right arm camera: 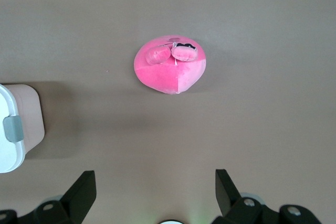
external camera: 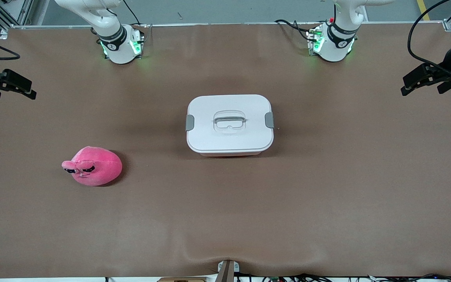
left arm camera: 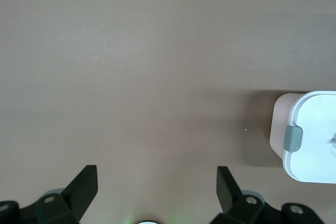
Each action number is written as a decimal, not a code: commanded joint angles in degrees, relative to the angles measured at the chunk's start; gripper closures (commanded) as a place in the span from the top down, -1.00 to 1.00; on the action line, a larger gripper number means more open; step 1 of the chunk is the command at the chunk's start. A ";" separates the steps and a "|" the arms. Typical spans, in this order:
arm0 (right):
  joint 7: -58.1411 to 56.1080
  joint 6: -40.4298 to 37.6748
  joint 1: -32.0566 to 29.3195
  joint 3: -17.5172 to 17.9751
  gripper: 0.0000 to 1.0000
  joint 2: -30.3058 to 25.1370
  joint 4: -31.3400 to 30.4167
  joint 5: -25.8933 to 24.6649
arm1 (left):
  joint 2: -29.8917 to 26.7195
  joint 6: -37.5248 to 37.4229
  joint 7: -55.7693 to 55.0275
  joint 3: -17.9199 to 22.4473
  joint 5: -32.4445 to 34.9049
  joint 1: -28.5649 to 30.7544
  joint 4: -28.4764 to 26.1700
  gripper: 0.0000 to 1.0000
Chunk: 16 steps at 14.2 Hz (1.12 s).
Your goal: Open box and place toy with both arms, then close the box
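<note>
A: Box (external camera: 230, 124) position?
B: Middle of the brown worktop (external camera: 327, 196), white lid on, both grey end clips down, handle lying in its recess.
A: Toy?
B: Pink plush toy (external camera: 92, 166) toward the right arm's end, nearer the front camera than the box, well apart from it.
A: Claws?
B: Left claw (external camera: 425, 81) above its end of the worktop, fingers spread, holding nothing. Right claw (external camera: 8, 85) likewise at its end, open and empty.
</note>
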 commanded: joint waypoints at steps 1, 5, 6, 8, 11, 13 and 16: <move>-0.33 0.52 0.70 -0.54 1.00 -1.28 -1.03 0.70 | -0.38 -0.04 -0.71 -0.11 0.03 -0.13 0.18 1.00; -0.33 0.43 0.70 -0.54 1.00 -1.28 -1.03 0.70 | -0.12 0.05 -0.71 -0.02 -0.06 -0.13 0.26 1.00; -0.33 0.43 0.70 -0.54 1.00 -1.28 -1.03 0.70 | -0.12 0.05 -0.80 -0.02 -0.23 -0.13 0.18 1.00; -0.33 0.43 0.70 -0.54 1.00 -1.28 -1.03 0.70 | 0.58 0.05 -0.98 -0.02 -0.41 0.30 0.26 1.00; -0.33 0.52 0.79 -0.54 1.00 -1.28 -1.03 0.70 | 2.25 -0.04 -1.07 0.42 -0.15 0.57 0.27 1.00; -0.33 0.43 0.88 -0.45 1.00 -1.28 -1.03 0.70 | 2.96 0.05 -1.15 0.68 -0.06 0.66 0.27 1.00; -0.33 0.34 0.35 -0.54 1.00 -1.28 -1.29 0.70 | 4.01 0.14 -1.24 0.77 -0.23 0.75 0.27 1.00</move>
